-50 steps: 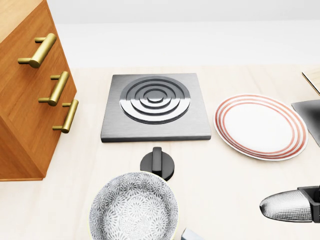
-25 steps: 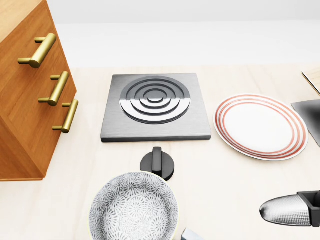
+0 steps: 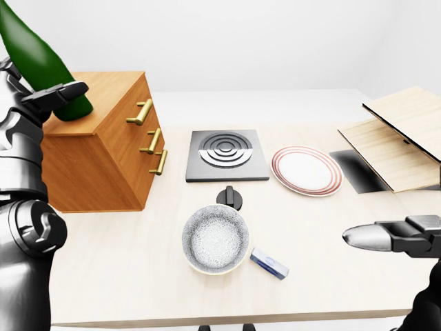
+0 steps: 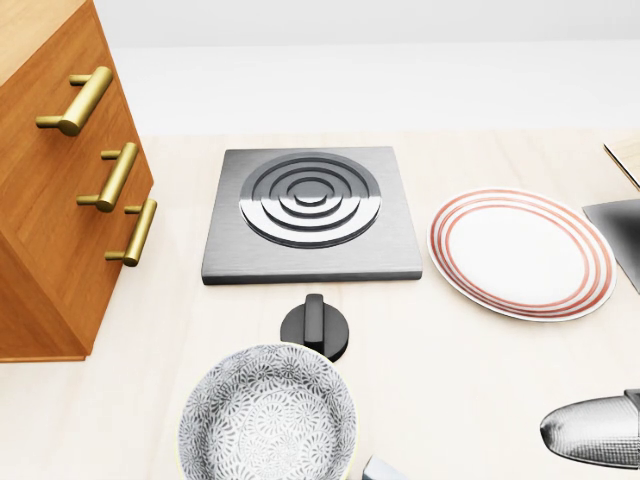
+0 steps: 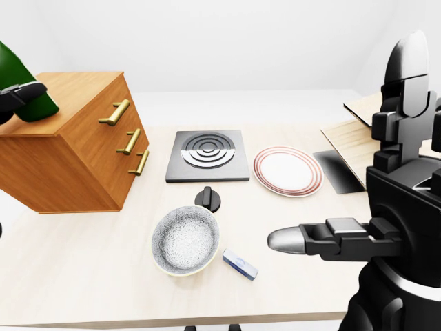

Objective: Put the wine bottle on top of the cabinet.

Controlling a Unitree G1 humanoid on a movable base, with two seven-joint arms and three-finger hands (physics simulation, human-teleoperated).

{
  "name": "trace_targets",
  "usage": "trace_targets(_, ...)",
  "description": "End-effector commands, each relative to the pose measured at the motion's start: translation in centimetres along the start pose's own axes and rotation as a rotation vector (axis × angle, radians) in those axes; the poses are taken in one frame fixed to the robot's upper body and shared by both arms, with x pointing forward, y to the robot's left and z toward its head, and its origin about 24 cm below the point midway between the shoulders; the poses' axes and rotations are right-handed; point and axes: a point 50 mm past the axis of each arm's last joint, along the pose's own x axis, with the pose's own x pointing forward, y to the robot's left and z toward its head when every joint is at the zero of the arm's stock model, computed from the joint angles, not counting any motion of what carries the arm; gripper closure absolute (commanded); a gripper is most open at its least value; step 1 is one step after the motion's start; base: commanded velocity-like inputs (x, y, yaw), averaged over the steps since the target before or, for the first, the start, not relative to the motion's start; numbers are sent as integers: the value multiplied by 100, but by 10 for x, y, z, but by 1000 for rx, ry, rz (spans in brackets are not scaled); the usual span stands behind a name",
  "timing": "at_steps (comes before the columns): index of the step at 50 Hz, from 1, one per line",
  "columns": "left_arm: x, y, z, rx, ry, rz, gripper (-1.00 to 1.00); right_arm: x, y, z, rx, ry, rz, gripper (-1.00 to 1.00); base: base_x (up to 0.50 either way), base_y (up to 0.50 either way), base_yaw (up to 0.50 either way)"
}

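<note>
Green wine bottle (image 3: 38, 58) leaning on top of the wooden cabinet (image 3: 103, 155), near the cabinet top's left edge, base apparently on the wood, neck cut off at the upper left of the left-eye view. Left hand (image 3: 48, 96) wrapped round the bottle's lower body, one dark finger (image 3: 63, 90) crossing its glass; seen in the two eye views only, absent from the head view. Cabinet at the table's left edge, three brass drawer handles (image 4: 105, 178) facing the table's middle.

Head view looking down closer: square grey hotplate (image 4: 312, 213) with concentric rings at the table's centre, black knob (image 4: 315, 325) just below it, patterned grey bowl (image 4: 267, 415) near the table's lower edge, white plate (image 4: 520, 252) with red rings to the right.

Only partly in the head view: small blue-and-white box (image 3: 269, 263) just right of the bowl, light wooden boards (image 3: 400, 138) at the table's right edge over a dark flat panel (image 3: 358, 171).

Right hand (image 5: 331, 241) empty, hovering over the table's lower right, one silver-tipped finger (image 5: 293, 241) pointing left, another finger (image 5: 406, 69) upright; only the fingertip shows in the head view.
</note>
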Motion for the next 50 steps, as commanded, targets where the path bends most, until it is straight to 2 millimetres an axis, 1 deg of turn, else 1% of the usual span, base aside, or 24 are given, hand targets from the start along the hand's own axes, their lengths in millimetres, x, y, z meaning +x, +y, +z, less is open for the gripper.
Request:
trace_targets(1, 0, 0, -8, 5, 24, -8, -80, 3, -2, 6, -6, -38, -4, -100, 0, 0, 0)
trace_targets(5, 0, 0, -7, 3, 21, -7, -60, 5, -3, 8, -9, -54, -6, -100, 0, 0, 0)
trace_targets(11, 0, 0, -7, 5, 20, -11, -65, 4, -2, 6, -2, -40, -7, -100, 0, 0, 0)
trace_targets(14, -1, 1, -9, 2, 25, -12, -59, 4, -3, 7, -4, -44, -8, -100, 0, 0, 0)
trace_targets(20, 0, 0, -8, 2, 22, -15, -56, 5, -2, 8, -1, -57, -8, -100, 0, 0, 0)
trace_targets(21, 0, 0, -9, 4, 25, -14, -57, 4, -1, 5, 1, -39, -5, -100, 0, 0, 0)
trace_targets(26, -1, 1, -9, 4, 26, -11, -64, 3, -1, 3, -1, -26, -4, -100, 0, 0, 0)
trace_targets(29, -1, 2, -3, 7, 10, -10, -76, 3, -1, 3, 1, -25, -5, -100, 0, 0, 0)
trace_targets(30, 0, 2, 0, 8, 0, -11, -83, 4, -1, 3, 1, -27, -5, -100, 0, 0, 0)
trace_targets(31, 0, 3, 7, 7, -17, -14, -100, 4, -1, 3, 1, -30, -5, -100, 0, 0, 0)
trace_targets(32, 0, 3, 12, 10, -31, -15, -100, 4, -1, 3, 1, -29, -3, -100, 0, 0, 0)
trace_targets(33, -1, 3, 22, 9, -59, -17, -100, 4, -1, 3, 2, -28, -3, -100, 0, 0, 0)
trace_targets(36, -2, 4, 40, 28, -106, -10, -100, 4, 0, 3, 4, -28, -4, -100, 0, 0, 0)
trace_targets(37, -3, 5, 52, 35, -139, -7, -100, 4, 1, 4, 5, -32, -3, -100, 0, 0, 0)
trace_targets(40, -7, 7, 79, 31, -218, -10, -100, 4, 1, 4, 5, -33, -3, -100, 0, 0, 0)
trace_targets(42, -10, 8, 94, 27, -259, -17, -100, 4, 1, 3, 5, -31, -3, -100, 0, 0, 0)
trace_targets(43, -13, 8, 107, 23, -298, -20, -100, 4, 1, 3, 5, -30, -3, -100, 0, 0, 0)
trace_targets(46, -21, 11, 130, 25, -375, -30, -100, 4, 1, 4, 4, -33, -4, -100, 0, 0, 0)
trace_targets(47, -28, 9, 151, 29, -437, -43, -100, 4, 1, 3, 4, -33, -2, -100, 0, 0, 0)
trace_targets(50, -42, 9, 183, 42, -542, -63, -100, 6, 1, 4, 5, -43, -2, -100, 0, 0, 0)
